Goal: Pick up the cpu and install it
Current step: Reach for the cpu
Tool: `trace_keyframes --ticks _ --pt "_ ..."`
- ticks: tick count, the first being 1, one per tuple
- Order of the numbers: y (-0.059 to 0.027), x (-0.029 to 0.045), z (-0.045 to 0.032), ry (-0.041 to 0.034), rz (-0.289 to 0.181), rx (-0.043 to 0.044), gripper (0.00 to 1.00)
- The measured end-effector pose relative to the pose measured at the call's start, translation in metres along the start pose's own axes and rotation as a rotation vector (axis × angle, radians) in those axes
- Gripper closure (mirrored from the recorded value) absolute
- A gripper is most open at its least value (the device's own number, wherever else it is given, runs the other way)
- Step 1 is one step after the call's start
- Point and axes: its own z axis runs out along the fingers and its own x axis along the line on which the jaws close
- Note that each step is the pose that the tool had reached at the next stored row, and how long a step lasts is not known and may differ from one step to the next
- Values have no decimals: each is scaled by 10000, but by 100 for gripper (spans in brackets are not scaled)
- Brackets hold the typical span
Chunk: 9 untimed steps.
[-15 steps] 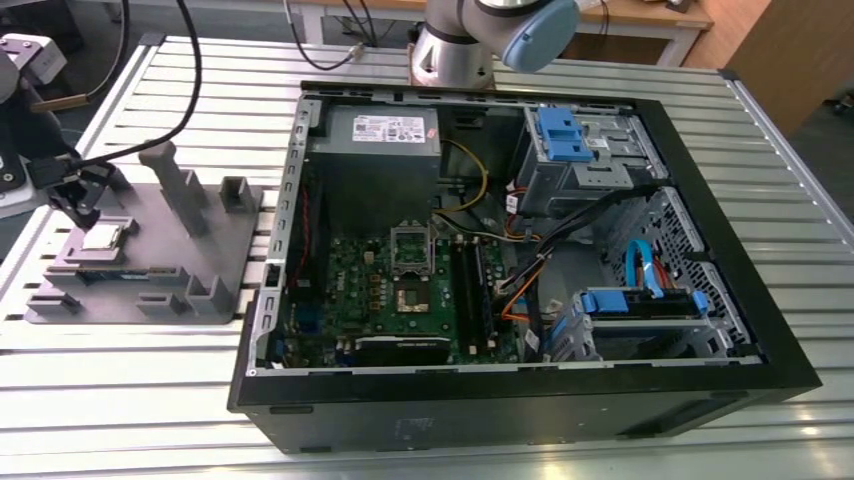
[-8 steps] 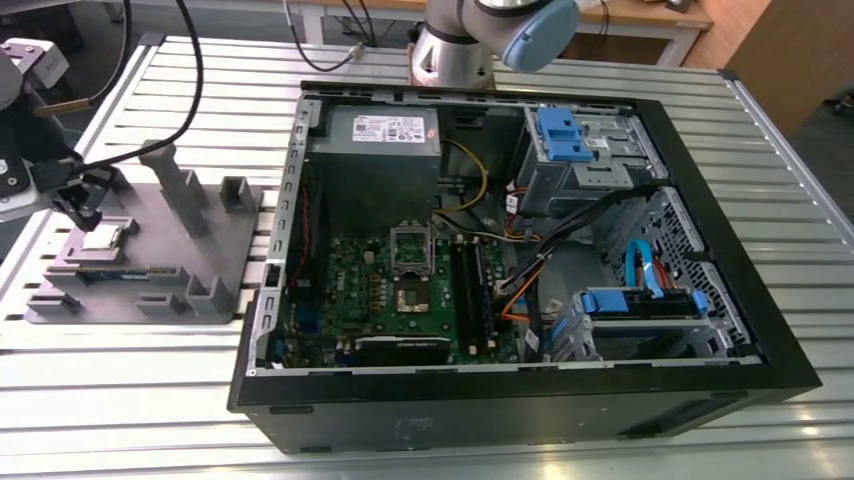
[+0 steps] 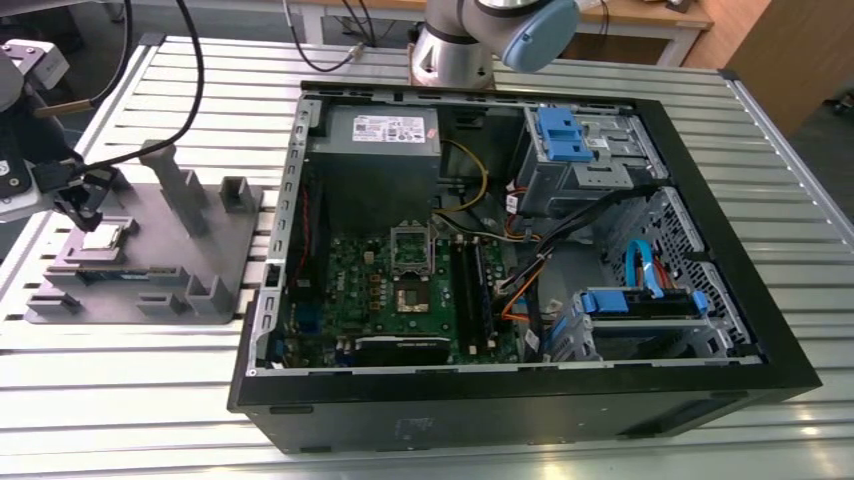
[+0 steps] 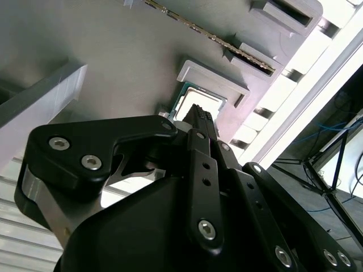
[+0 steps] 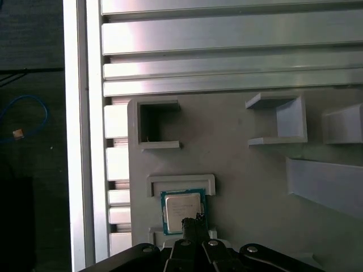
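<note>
Gripper [image 5: 193,222] hangs just above the cpu [image 5: 180,207], fingers drawn together and holding nothing. The cpu lies flat in its pocket on the grey tray [image 3: 220,240]. Judged light, stiff, slick-topped and fragile underneath; best pinched across opposite edges.

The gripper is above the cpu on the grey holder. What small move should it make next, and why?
Probably a short, slow descent straight toward the cpu. The gripper hangs right over it in both wrist views, and the cpu lies flat in its recess on the grey holder, not yet lifted. Contact cannot be judged.
</note>
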Motion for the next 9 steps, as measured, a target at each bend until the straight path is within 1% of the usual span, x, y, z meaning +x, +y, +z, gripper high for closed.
trace_keyframes --ticks 9 --pt "0 0 3 4 -92 1 89"
